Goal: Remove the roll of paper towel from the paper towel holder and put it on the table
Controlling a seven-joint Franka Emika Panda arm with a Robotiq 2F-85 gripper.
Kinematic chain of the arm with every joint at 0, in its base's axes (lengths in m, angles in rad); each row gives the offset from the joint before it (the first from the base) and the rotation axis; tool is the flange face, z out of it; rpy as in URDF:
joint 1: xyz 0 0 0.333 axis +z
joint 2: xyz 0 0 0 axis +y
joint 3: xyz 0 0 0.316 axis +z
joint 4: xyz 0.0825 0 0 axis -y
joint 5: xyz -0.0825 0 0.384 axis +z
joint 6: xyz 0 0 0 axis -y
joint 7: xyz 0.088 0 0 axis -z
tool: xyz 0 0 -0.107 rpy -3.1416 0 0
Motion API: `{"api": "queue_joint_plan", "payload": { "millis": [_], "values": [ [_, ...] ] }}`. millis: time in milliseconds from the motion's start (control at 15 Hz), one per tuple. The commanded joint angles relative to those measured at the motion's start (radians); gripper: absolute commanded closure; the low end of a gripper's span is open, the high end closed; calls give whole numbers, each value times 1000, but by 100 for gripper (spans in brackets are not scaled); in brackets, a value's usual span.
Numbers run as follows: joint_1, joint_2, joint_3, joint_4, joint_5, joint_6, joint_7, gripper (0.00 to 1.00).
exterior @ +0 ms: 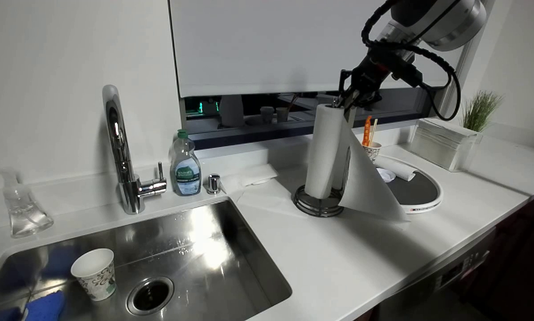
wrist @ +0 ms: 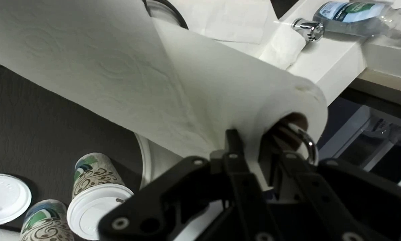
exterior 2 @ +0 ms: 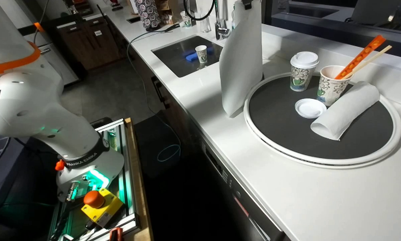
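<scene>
The roll of paper towel [exterior: 325, 151] stands slightly tilted over its holder [exterior: 319, 210], with a loose sheet flaring to one side. It also shows in an exterior view [exterior 2: 242, 63] and the wrist view [wrist: 240, 80]. The holder's shiny rod loop [wrist: 310, 144] sticks out of the roll's core. My gripper [wrist: 250, 142] is at the roll's top end, one finger inside the core, the other against the outside, closing on the paper wall. The gripper also shows in an exterior view [exterior: 343, 103]. I cannot tell whether the roll's bottom touches the base. The table [exterior: 302, 267] is the white countertop.
A sink [exterior: 260, 263] with a paper cup [exterior: 96, 278] lies beside the holder. A soap bottle [exterior: 186, 171] and faucet [exterior: 120, 151] stand behind it. A round plate [exterior 2: 274, 134] with cups and a rolled paper sheet [exterior 2: 346, 112] is on the other side.
</scene>
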Motion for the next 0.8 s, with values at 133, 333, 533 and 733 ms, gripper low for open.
{"api": "queue_joint_plan", "payload": {
  "millis": [133,333,533,733],
  "values": [
    [-1,-62,-7,7,15,-29,-23,97],
    [0,-120,-10,10,-4,-59,-27,97],
    [-1,-179,-14,25,-24,-114,-39,97],
    [-9,-252,-26,65,-62,-195,-65,97]
  ]
}}
